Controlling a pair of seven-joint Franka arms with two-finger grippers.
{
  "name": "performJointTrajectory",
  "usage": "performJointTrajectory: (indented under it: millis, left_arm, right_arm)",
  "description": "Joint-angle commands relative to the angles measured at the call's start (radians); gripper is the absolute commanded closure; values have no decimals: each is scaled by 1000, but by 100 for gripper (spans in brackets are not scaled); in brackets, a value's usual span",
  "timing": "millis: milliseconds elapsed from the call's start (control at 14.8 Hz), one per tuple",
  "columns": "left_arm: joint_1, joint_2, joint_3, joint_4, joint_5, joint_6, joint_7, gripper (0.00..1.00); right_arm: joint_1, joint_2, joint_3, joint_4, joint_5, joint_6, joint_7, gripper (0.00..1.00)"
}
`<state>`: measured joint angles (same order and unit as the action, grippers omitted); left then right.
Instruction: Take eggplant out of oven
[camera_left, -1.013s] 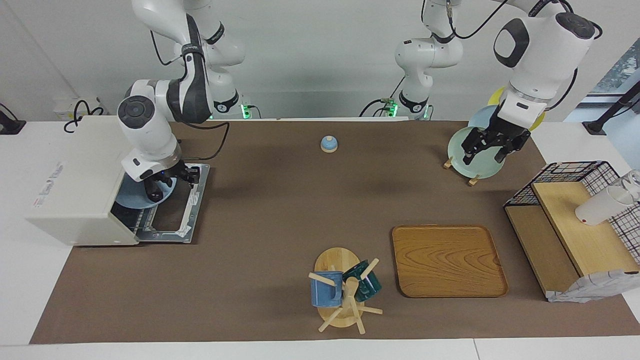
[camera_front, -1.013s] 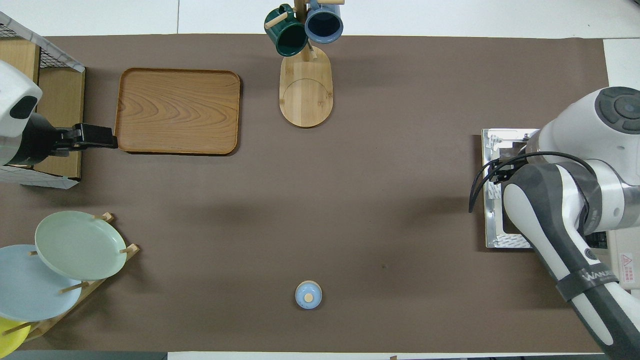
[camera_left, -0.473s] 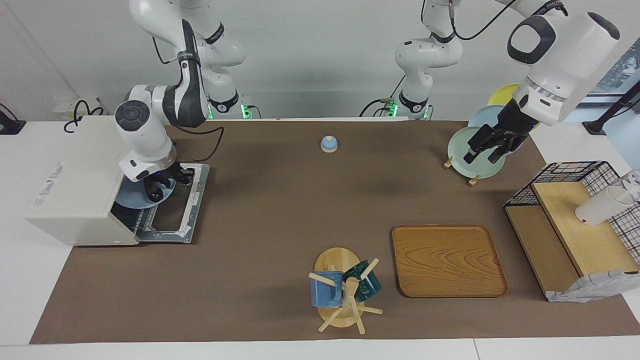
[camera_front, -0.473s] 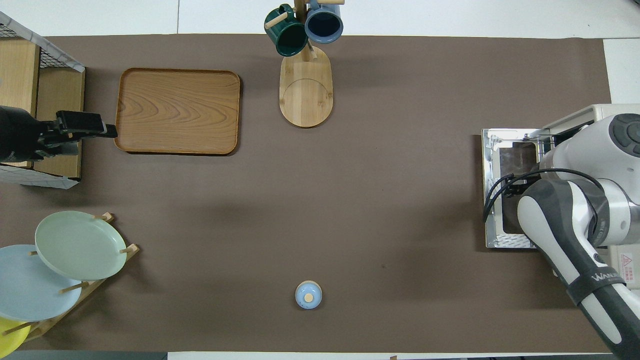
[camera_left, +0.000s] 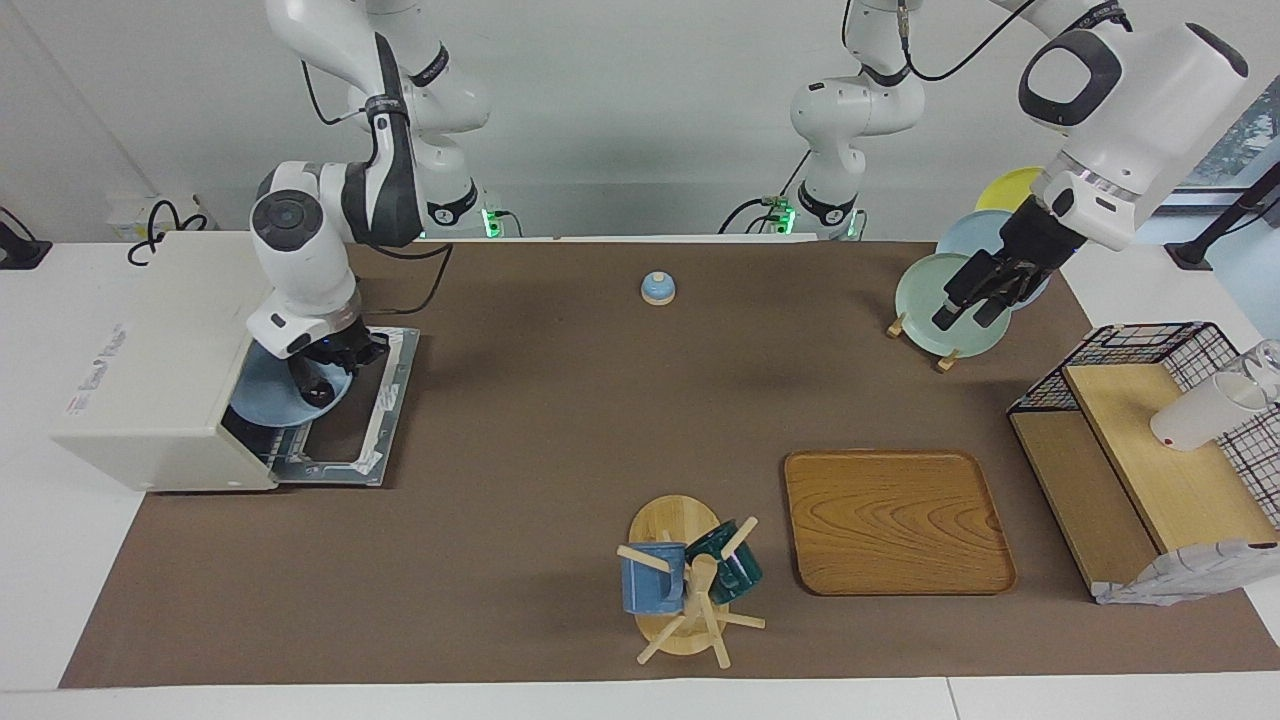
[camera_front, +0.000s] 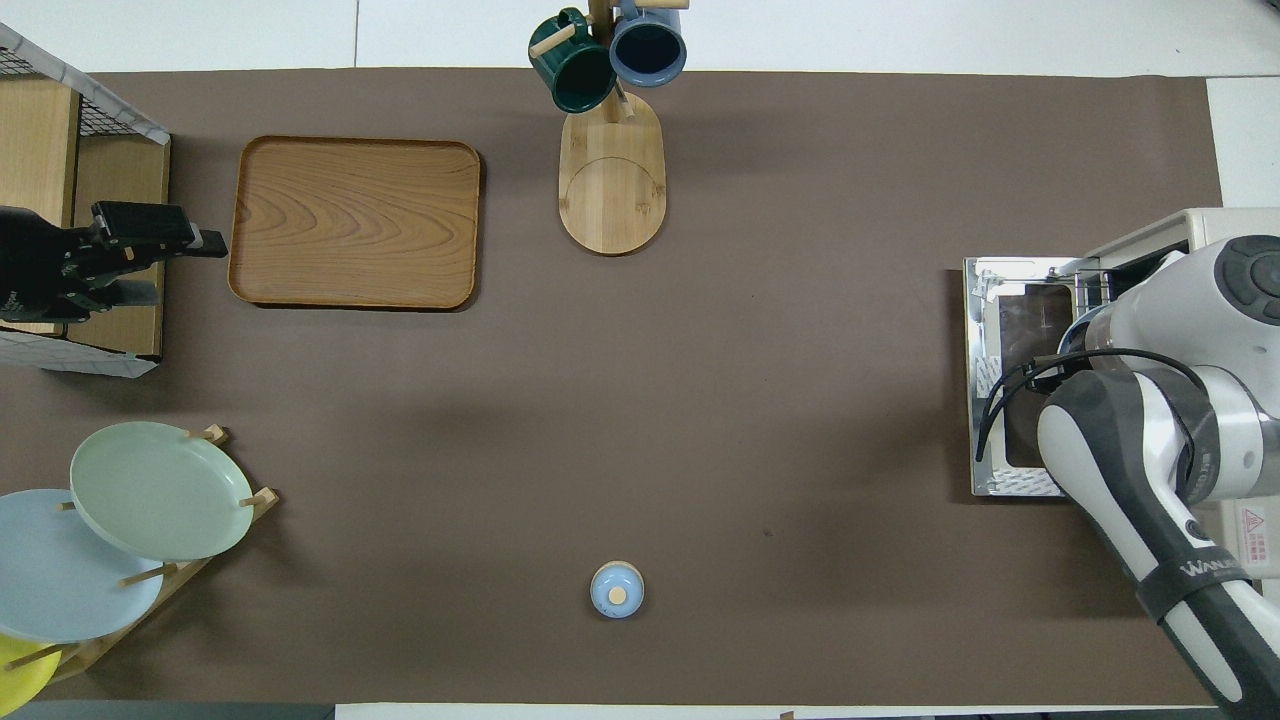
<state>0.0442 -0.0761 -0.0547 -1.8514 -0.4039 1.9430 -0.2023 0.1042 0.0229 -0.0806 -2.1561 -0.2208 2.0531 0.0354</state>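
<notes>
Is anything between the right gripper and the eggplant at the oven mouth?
No, the eggplant shows on the plate. The right gripper is at the oven mouth, over a blue plate that sticks out above the lowered door. Nothing else shows between them. The left gripper waits up beside the wooden tray.

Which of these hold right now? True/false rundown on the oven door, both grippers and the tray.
1. The oven has its door dropped open. True.
2. The right gripper is at the oven's mouth, over a blue plate. True.
3. The left gripper is over the wooden tray. False: it is up beside the tray.
4. A mug stands on the wooden tray. False: the blue mug and the green mug both hang on the mug tree.
</notes>
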Motion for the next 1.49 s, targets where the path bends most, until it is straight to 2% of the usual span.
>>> performJointTrajectory:
  millis: [0,135,338,473,608,810,878,945,1013,1215,1418]
  left_arm:
    - [-6,-30,1,-34,-7,16,21,0]
    - [-9,-30,1,-32,2,-10,90,0]
    - [-14,-31,-4,-26,127,-82,205,0]
    - [-15,-33,-4,-25,161,-122,289,0]
    - [-15,-39,-5,-26,194,-157,360,0]
    - [-14,-40,-5,-26,194,-164,366,0]
    - [-14,-40,-5,-26,195,-164,368,0]
    - [-10,-40,-5,-26,194,-165,366,0]
    - [-4,-40,-7,-28,194,-165,366,0]
    - [0,-44,-4,-28,191,-162,347,0]
    - [0,-44,-5,-28,189,-153,265,0]
  right_arm:
    - [118,8,5,64,-51,-94,122,100]
    - [208,17,7,108,-68,-143,199,100]
    - [322,32,7,162,-65,-177,300,100]
    - [389,57,7,209,-57,-212,360,100]
    - [471,157,9,371,-32,-301,444,100]
    - [603,461,9,790,-6,-499,604,100]
    - [618,523,16,861,7,-493,645,100]
    - [623,563,41,887,17,-454,667,100]
    - [631,604,67,900,15,-432,704,100]
    - [692,714,76,927,14,-302,845,100]
    - [706,761,76,934,14,-251,873,100]
